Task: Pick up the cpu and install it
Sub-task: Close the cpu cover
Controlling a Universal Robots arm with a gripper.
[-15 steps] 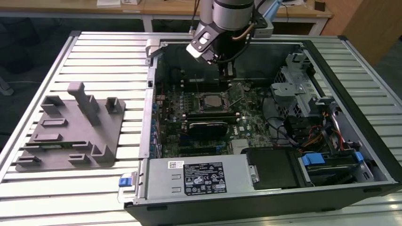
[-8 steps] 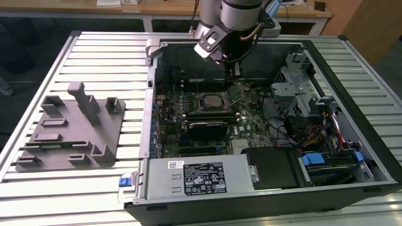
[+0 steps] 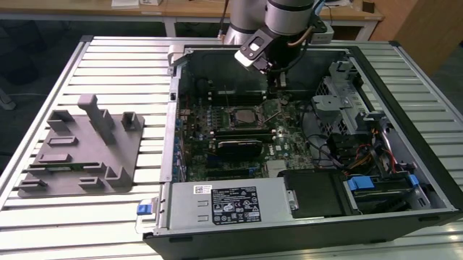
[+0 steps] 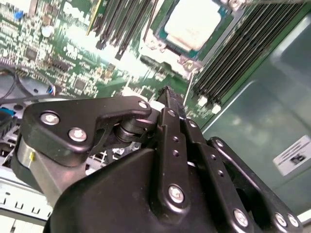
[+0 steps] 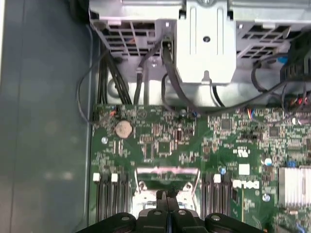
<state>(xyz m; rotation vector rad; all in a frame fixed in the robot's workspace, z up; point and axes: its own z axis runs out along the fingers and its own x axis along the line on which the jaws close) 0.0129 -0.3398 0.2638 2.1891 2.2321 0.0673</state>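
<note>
On the exterior view's left, a grey holder block [image 3: 79,149] sits on the slatted table [image 3: 116,65]. Inside the open case [image 3: 175,97] the cpu [image 3: 244,115], a flat silvery square, lies in its socket. My gripper [image 3: 281,92] hangs just right of it, jaws closed with nothing visible between them. Cables [image 3: 326,149] crowd the right side.

Bright tabletop [image 3: 108,65], case [image 3: 210,67] interior shadowed, glare washing out cpu [image 4: 192,22] and motherboard [image 4: 97,39] in second wrist view, first wrist view dim
</note>
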